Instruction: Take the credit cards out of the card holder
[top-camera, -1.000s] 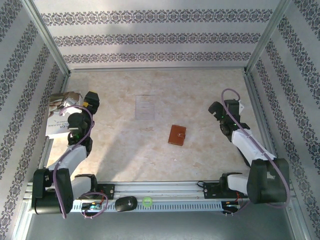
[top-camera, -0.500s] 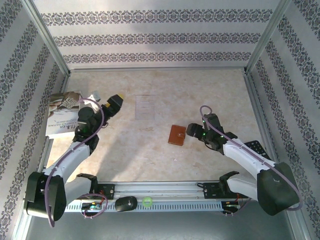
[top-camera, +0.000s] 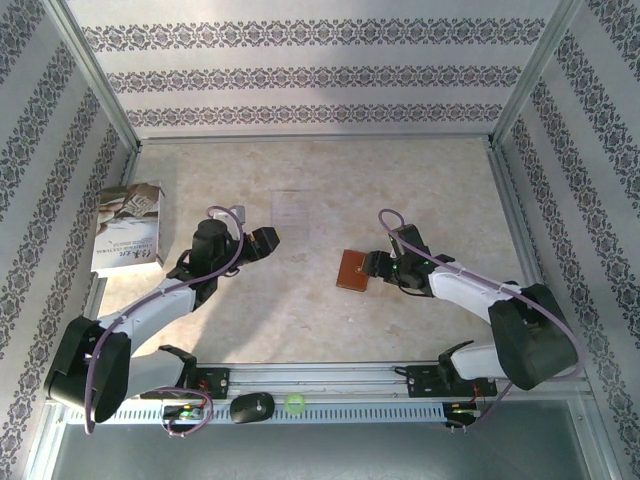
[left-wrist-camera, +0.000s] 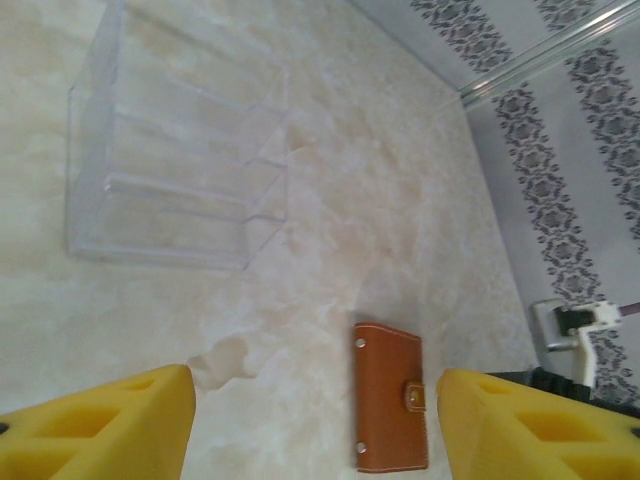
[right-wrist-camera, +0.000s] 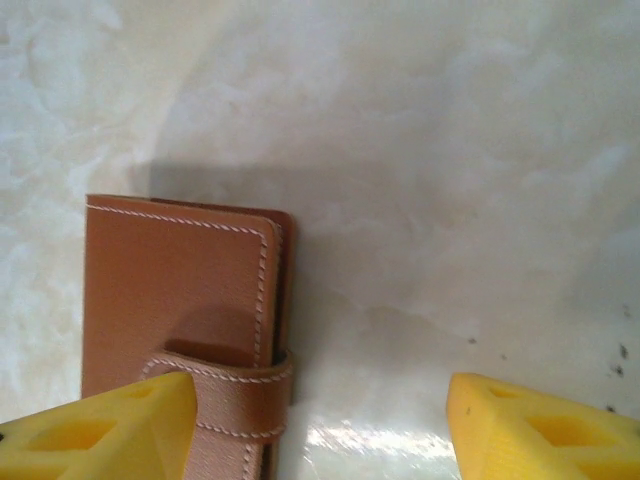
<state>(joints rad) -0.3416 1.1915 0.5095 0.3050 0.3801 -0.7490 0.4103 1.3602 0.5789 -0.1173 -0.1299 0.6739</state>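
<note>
I see a reddish-brown card holder (right-wrist-camera: 180, 290) with pale stitching, a cream marbled table (top-camera: 400, 170), and floral-striped grey walls (top-camera: 300, 100).

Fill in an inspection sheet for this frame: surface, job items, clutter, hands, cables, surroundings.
Surface: pale marbled table.
Job's things: brown wallet lying closed, tab fastened; cards: nothing seen.
Clutter: clear plastic rack mid-table; printed booklet at the left edge.
Hands: left hand open, holding nothing; right hand open, at the wallet's tab end.
Cables: purple cable along each arm.
Surroundings: patterned walls, metal frame.
</note>
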